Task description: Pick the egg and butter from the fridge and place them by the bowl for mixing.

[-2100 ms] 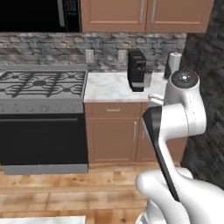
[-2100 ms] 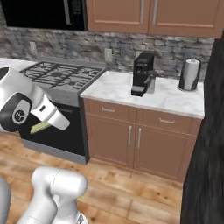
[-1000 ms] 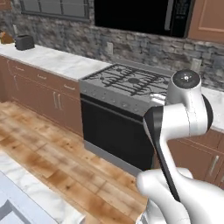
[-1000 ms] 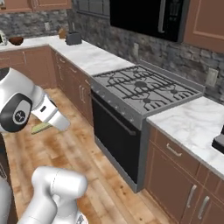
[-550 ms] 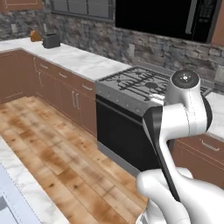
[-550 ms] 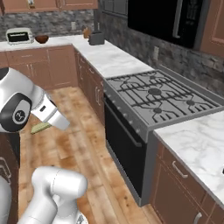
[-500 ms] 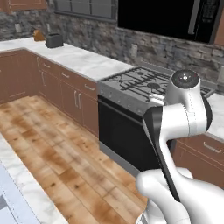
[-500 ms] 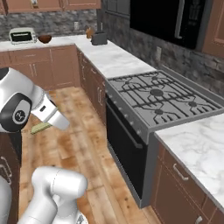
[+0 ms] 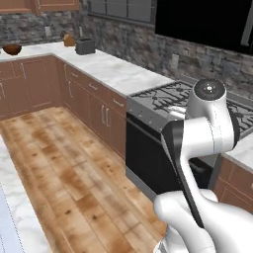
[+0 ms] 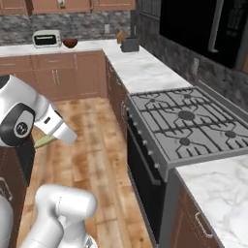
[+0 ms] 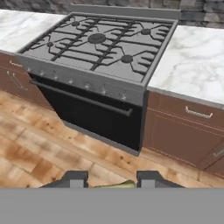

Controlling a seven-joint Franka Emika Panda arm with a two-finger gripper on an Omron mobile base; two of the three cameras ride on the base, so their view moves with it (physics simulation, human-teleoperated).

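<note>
Wooden floor (image 9: 59,163), stone backsplash (image 9: 143,47), brown cabinets (image 10: 63,72)

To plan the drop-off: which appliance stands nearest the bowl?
The white toaster oven, right beside the bowl; the dark toaster stands farther off, near the counter's corner.

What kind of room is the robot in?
It looks like a home kitchen. There is a gas stove with an oven door under it, brown wooden cabinets with marble counters, and a toaster oven next to a bowl.
</note>
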